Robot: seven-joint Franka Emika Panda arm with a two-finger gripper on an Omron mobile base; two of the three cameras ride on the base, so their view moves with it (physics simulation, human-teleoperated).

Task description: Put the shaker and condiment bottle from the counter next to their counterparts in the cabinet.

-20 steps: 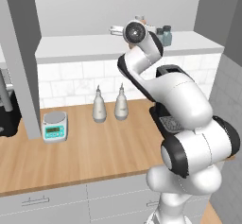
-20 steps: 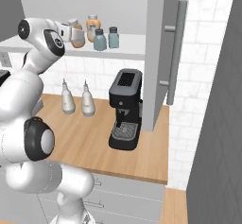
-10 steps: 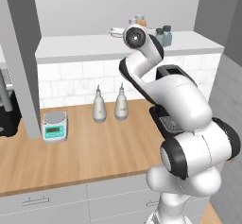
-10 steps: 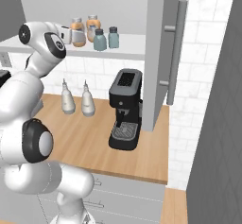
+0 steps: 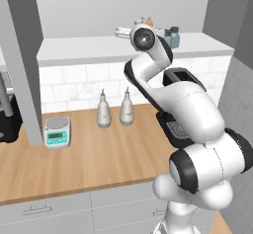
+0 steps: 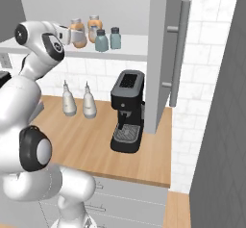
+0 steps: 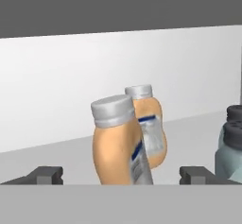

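In the hand view my gripper (image 7: 121, 175) is open. Its two dark fingertips (image 7: 45, 175) stand wide apart on either side of the condiment bottle (image 7: 118, 145), which is orange with a pale grey cap. The bottle leans a little and touches neither tip. Its orange counterpart (image 7: 150, 124) stands just behind it. Two grey-blue, dark-capped shakers (image 7: 231, 145) stand together at the right edge. From the right base, the gripper (image 6: 71, 34) is at the cabinet shelf (image 6: 132, 53), up against the near orange bottle (image 6: 78, 33), with the shakers (image 6: 101, 40) to its right.
On the wooden counter (image 5: 99, 164) stand two white teardrop bottles (image 5: 103, 110), a small scale (image 5: 58, 132) and a black coffee machine (image 6: 127, 111). The open cabinet door (image 6: 166, 54) hangs to the right of the shelf. A grey side panel (image 5: 24, 65) stands at the left.
The gripper has gone from shut on the orange condiment bottle to wide open, letting it go on the shelf. The hand has drawn back slightly from the shelf.
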